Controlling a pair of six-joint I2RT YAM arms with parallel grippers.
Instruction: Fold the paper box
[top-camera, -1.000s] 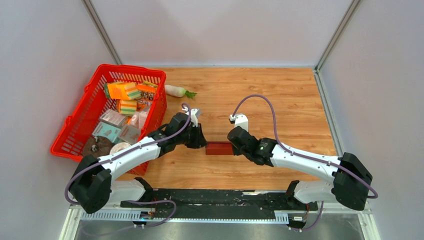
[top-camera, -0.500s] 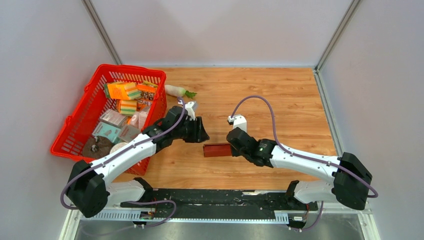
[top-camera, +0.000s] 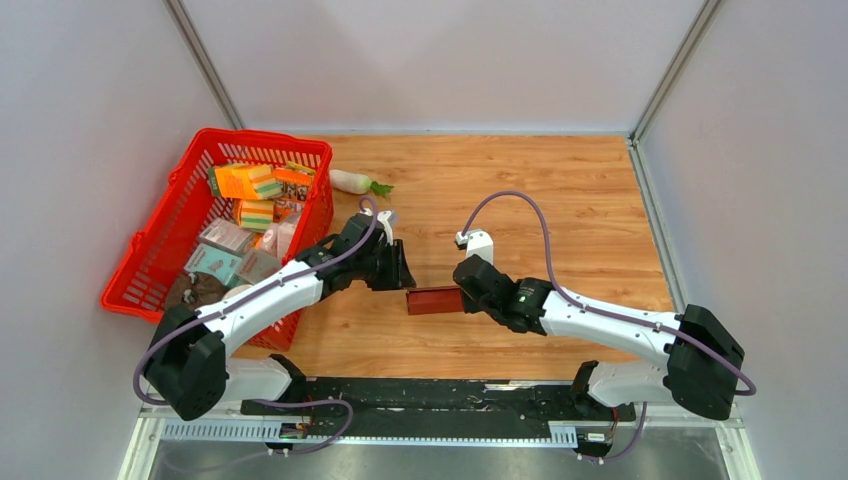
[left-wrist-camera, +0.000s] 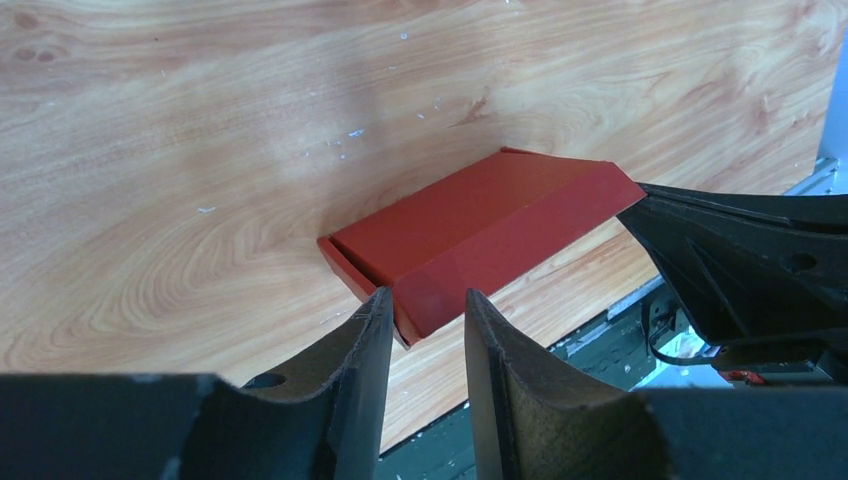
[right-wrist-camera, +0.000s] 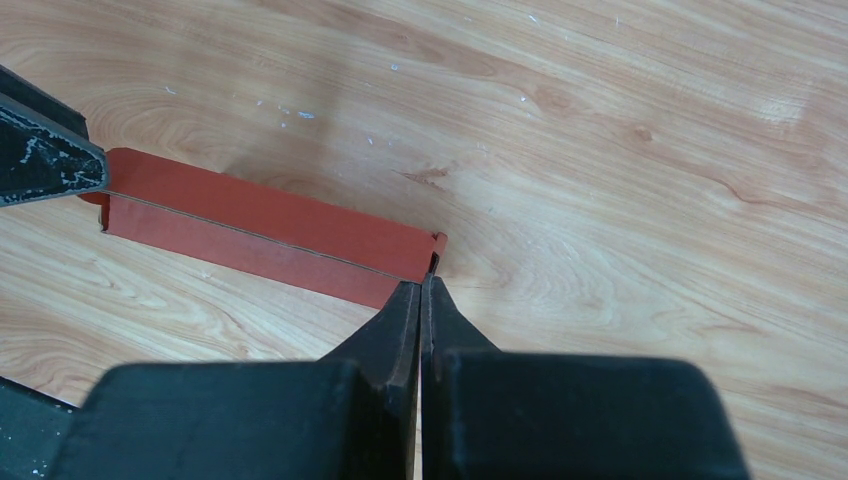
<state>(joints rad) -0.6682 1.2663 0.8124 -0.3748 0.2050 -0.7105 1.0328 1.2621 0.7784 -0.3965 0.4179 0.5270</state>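
The left tool (left-wrist-camera: 428, 300), having backed off and widened, is coming back half-open around the left end of the paper box (top-camera: 433, 299); the right tool (right-wrist-camera: 421, 285), closed tight, is pinching its right end at mid-worktop (top-camera: 560, 200); a fresh regrip for folding is probably starting.

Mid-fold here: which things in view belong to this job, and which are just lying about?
In the job: paper box, pinched at one end by the shut right tool; left tool, open at its other end.
Lying about: red basket with its packets; white radish beside it on the table.
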